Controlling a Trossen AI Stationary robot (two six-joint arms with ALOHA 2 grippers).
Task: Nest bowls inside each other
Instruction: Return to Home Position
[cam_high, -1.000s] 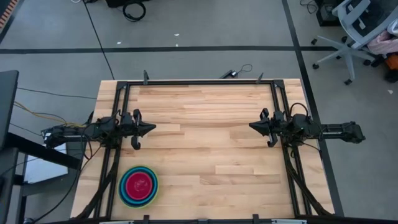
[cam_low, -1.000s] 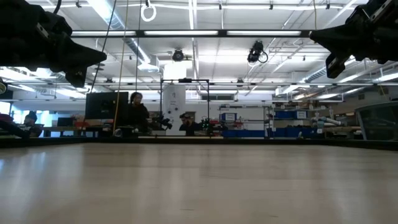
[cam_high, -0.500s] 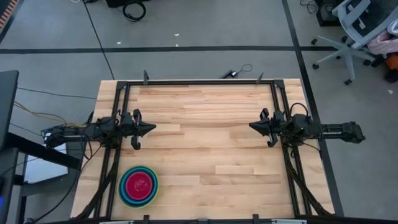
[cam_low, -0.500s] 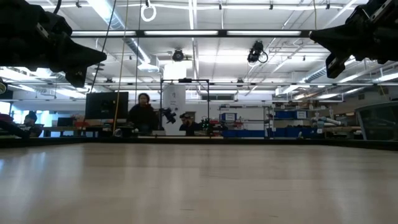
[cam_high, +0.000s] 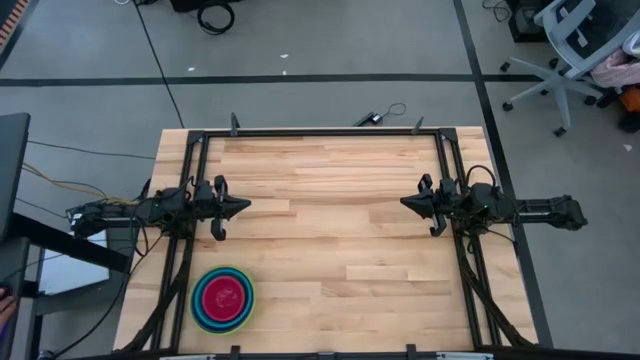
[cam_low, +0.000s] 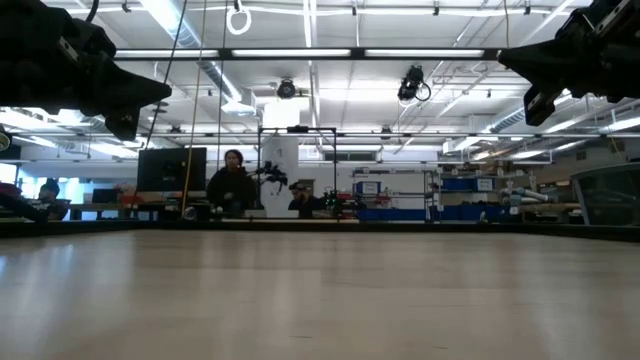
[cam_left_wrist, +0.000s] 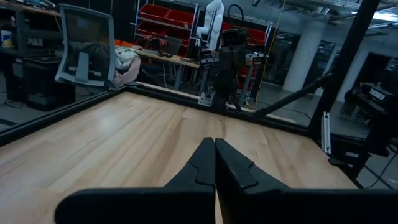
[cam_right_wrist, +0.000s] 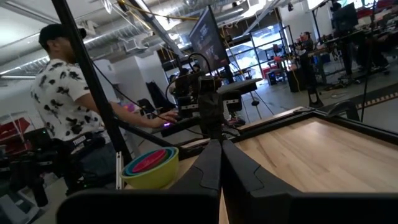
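Note:
The bowls (cam_high: 223, 298) stand as one nested stack at the table's near left: a pink-red bowl innermost, blue rims around it, a lime-green one outermost. The right wrist view shows the bowls (cam_right_wrist: 151, 167) from the side, resting on the outer bowl's base. My left gripper (cam_high: 246, 207) hovers shut at the table's left side, pointing right, farther back than the stack. My right gripper (cam_high: 404, 202) hovers shut at the right side, pointing left. Both grippers show again in their wrist views, left gripper (cam_left_wrist: 214, 144) and right gripper (cam_right_wrist: 220, 144), fingers together.
A black frame (cam_high: 320, 132) runs around the wooden table top (cam_high: 340, 250). A person (cam_right_wrist: 68, 106) stands beyond the table's left side at a workbench. An office chair (cam_high: 575, 50) stands on the floor at the far right.

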